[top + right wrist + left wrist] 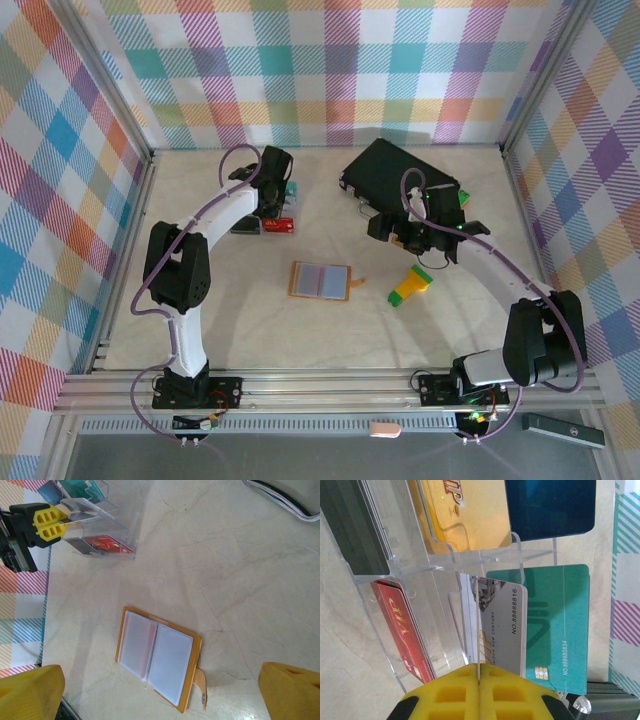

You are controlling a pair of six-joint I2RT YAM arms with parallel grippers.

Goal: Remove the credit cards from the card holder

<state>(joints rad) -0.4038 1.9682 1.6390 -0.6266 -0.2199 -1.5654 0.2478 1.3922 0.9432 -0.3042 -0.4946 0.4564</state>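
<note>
Plaid-walled enclosure, pale marbled counter (240, 320). The holder (320, 280) lies open and flat mid-counter, grey-blue pockets up, its strap tab toward the right arm's side. A reddish tint shows through one pocket (139, 647); whether it is a card cannot be told.

Far left stands a clear stand (283, 212), well apart from the holder. It carries cards: a red card (402, 630), teal card (560, 625), grey-white card (507, 625), gold card (470, 515) and dark blue card (550, 507).

The left end effector (479, 690) is at the stand, pads pressed together on a thin pale edge — card or stand divider, cannot tell.

The right end effector (160, 692) hangs spread wide, holding nothing, just beside the black case (395, 175). A green-and-yellow block (410, 287) lies near the holder's tab — between holder and right arm.
</note>
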